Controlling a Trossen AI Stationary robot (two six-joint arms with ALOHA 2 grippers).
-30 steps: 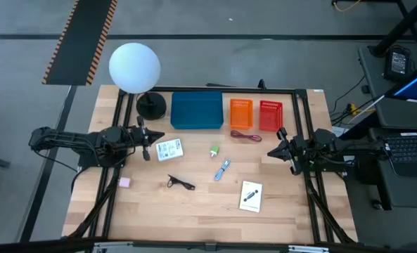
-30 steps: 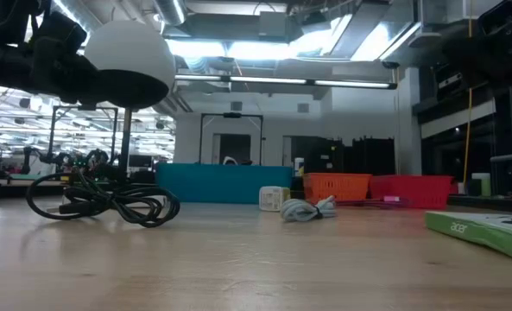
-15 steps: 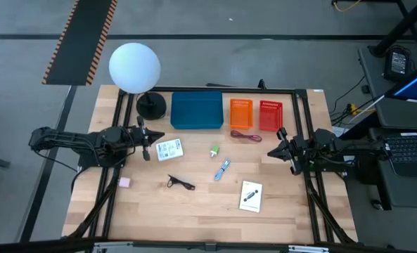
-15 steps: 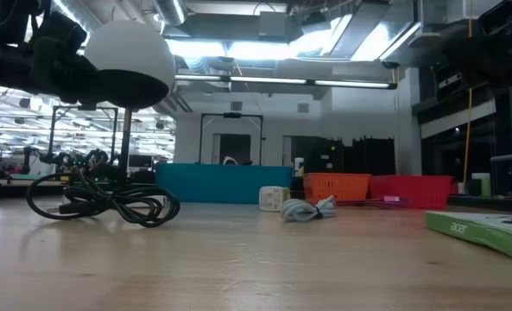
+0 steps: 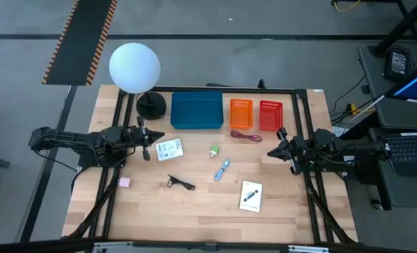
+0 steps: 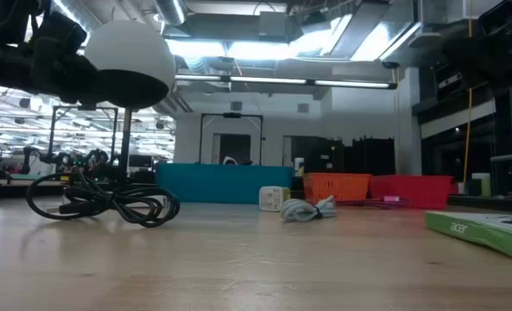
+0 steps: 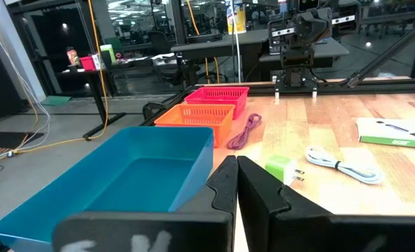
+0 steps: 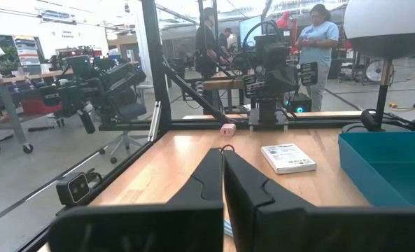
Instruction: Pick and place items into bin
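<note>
Nothing has changed over the last second; both arms sit exactly where they were and every item lies as before, so the task has not visibly begun and no item is in a bin.

On the table (image 5: 194, 211), the blue bin (image 5: 197, 111) stands at the far edge with the orange basket (image 5: 240, 113) and red basket (image 5: 270, 115) beside it; all three look empty in the high view, and the left wrist view shows the blue bin bare inside.

The items are spread across the middle: one card (image 5: 169, 149) lies just beside the left gripper (image 5: 148, 140); the other card (image 5: 251, 195) lies nearer the front, toward the right; the red cord (image 5: 245, 135) lies just in front of the orange basket; the black cable (image 5: 181, 183), blue-white cable (image 5: 222, 169) and green lump (image 5: 214, 151) sit near the centre; the pink block (image 5: 124, 182) is at the left, well apart from the rest.

The left gripper rests at the table's left side, its fingers pressed together and empty, touching nothing; the right gripper (image 5: 281, 146) waits at the right side, likewise clenched on nothing.
</note>
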